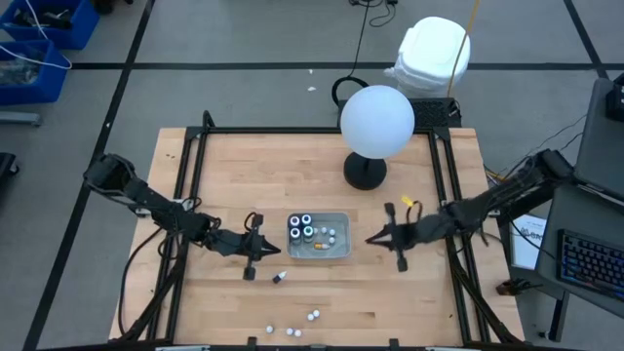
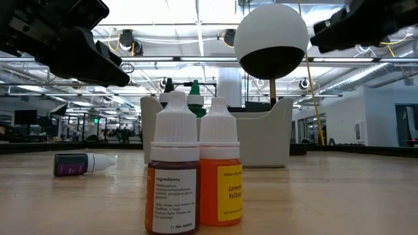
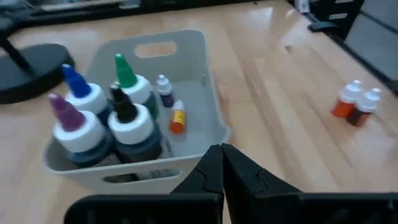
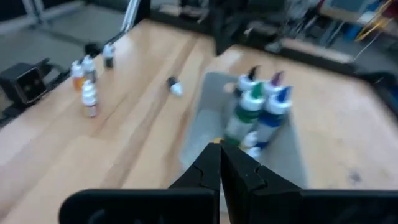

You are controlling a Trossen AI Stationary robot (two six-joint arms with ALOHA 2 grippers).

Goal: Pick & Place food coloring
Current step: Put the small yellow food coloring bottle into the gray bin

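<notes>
Two upright dropper bottles (image 2: 194, 176) side by side

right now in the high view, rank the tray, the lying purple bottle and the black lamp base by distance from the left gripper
From the shut left gripper:
1. Lying purple bottle, just toward the table's front edge.
2. Tray, toward the table's middle; close to the bottle's distance, hard to separate.
3. Black lamp base, clearly farthest, toward the back.

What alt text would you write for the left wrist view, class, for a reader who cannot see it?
A pale bin on a wooden table holds four large capped bottles and two tiny ones. The shut left gripper hovers at its near wall; two more small bottles stand apart.
</notes>
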